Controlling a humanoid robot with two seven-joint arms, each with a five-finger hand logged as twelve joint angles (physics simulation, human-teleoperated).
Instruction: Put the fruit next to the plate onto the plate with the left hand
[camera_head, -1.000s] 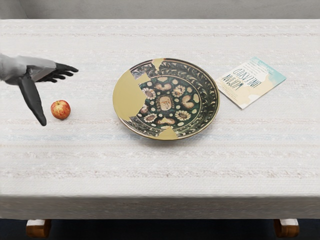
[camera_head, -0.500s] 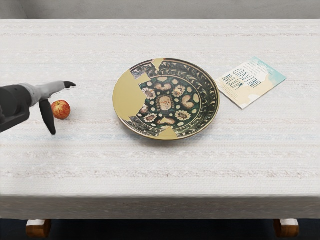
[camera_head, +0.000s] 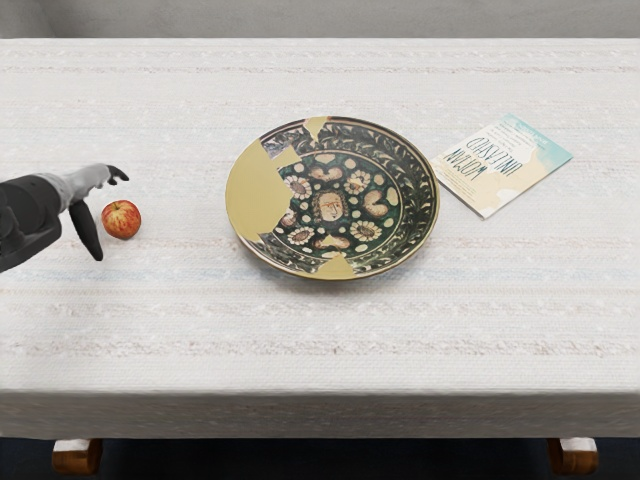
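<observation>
A small red and yellow apple lies on the table to the left of the patterned round plate, well apart from it. My left hand reaches in from the left edge and sits just left of the apple. Its fingers are spread, the thumb pointing down beside the fruit and the other fingers stretched above it, and they hold nothing. I cannot tell whether the thumb touches the apple. The right arm is out of view.
A booklet lies on the table right of the plate. The table's front edge runs along the lower part of the picture.
My left hand has come down and drawn back to the left, closer around the apple, its fingers less extended. The apple and plate have not moved.
</observation>
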